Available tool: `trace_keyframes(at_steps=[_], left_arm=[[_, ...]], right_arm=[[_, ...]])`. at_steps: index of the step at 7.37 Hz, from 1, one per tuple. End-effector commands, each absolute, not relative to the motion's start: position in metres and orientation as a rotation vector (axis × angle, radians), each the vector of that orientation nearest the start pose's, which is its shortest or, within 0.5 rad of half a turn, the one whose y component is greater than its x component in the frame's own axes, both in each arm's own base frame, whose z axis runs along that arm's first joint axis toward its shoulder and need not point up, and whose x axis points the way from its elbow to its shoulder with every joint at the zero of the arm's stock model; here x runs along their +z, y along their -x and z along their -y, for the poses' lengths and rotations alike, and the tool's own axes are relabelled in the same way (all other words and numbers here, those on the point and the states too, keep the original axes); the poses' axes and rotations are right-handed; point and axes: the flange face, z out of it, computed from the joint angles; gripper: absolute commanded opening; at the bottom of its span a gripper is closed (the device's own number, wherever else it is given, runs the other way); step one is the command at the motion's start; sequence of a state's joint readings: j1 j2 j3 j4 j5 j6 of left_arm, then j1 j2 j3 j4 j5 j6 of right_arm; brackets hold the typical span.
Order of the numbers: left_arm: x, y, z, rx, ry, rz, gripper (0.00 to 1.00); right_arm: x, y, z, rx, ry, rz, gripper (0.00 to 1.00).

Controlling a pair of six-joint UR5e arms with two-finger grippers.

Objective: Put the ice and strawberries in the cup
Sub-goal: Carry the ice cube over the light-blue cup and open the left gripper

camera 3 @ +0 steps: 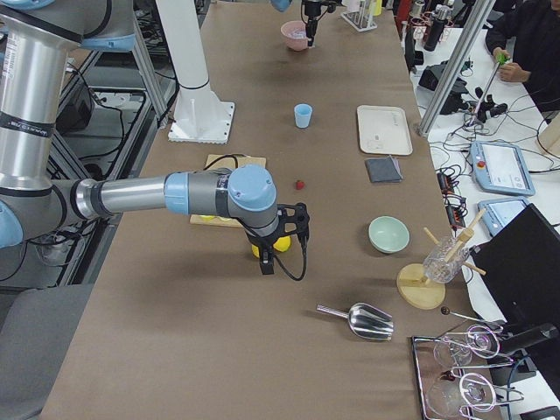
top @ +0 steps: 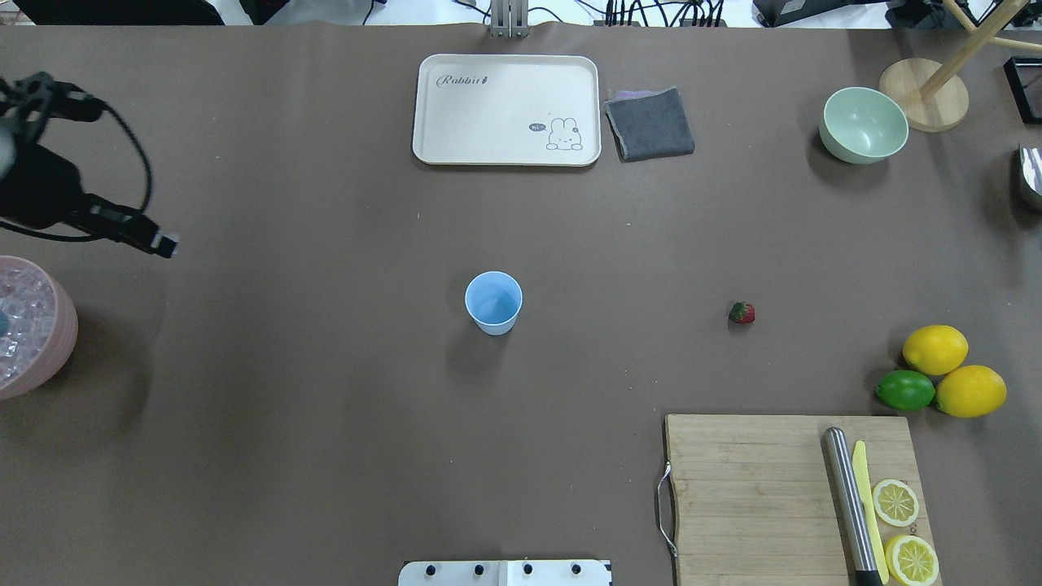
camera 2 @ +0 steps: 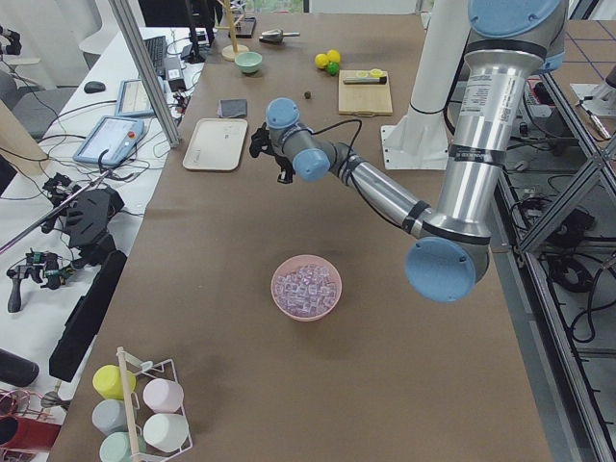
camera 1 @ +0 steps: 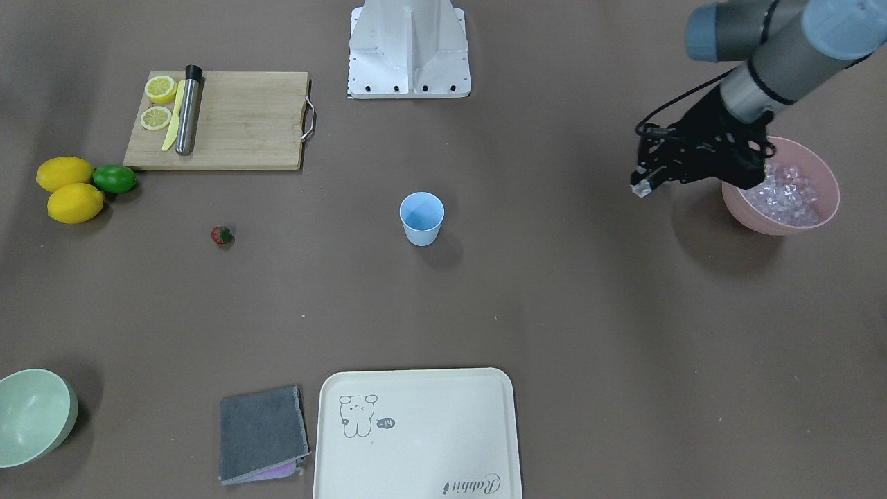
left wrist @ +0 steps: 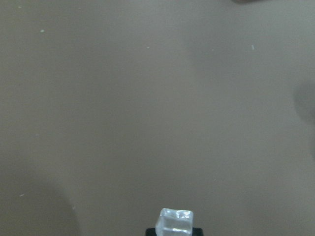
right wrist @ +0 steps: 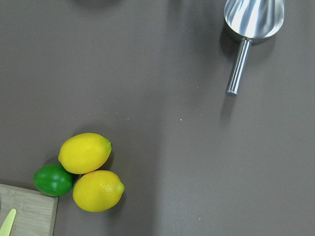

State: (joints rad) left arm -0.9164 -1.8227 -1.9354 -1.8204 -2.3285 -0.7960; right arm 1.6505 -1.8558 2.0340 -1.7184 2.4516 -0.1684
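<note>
Left hand (camera 1: 642,186) pinches an ice cube (left wrist: 174,221), angled down beside pink bowl (camera 1: 738,208).

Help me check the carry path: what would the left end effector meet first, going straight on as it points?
Probably the table: the left end effector, shut on an ice cube, tilts downward and its wrist view shows only tabletop ahead. Depth is unclear.

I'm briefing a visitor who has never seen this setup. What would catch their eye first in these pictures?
Probably the black left claw, hanging over the table beside the pink bowl of ice with one ice cube pinched at its tip. Then the light blue cup standing alone mid-table, apparently empty, and the small red strawberry lying on the bare table between the cup and the lemons.
</note>
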Motion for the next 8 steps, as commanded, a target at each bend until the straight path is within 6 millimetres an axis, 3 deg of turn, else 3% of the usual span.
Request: trace_keyframes(at_steps=[1,2,3,4,5,7,8], left_arm=[[0.230,-0.380,0.452,0.125,-0.109,-1.030,0.00],[0.203,-0.435,0.433,0.100,-0.090,-1.024,0.00],[0.177,-0.469,0.428,0.068,-0.096,-1.027,0.00],[0.164,-0.495,0.425,0.044,-0.066,-1.029,0.00],[0.149,-0.518,0.427,0.034,-0.085,-1.022,0.00],[0.151,-0.540,0.422,0.040,-0.102,-1.006,0.00],[0.155,-0.546,0.424,0.045,-0.107,-1.012,0.19]], right_arm=[[0.527,-0.062,0.399,-0.117,-0.154,0.875,1.00],[0.510,-0.039,0.416,-0.119,-0.136,0.883,1.00],[0.500,-0.027,0.425,-0.127,-0.133,0.887,1.00],[0.488,-0.020,0.433,-0.118,-0.134,0.895,1.00],[0.483,-0.015,0.436,-0.123,-0.134,0.902,1.00],[0.481,-0.012,0.436,-0.137,-0.149,0.905,1.00],[0.479,-0.011,0.436,-0.140,-0.153,0.905,1.00]])
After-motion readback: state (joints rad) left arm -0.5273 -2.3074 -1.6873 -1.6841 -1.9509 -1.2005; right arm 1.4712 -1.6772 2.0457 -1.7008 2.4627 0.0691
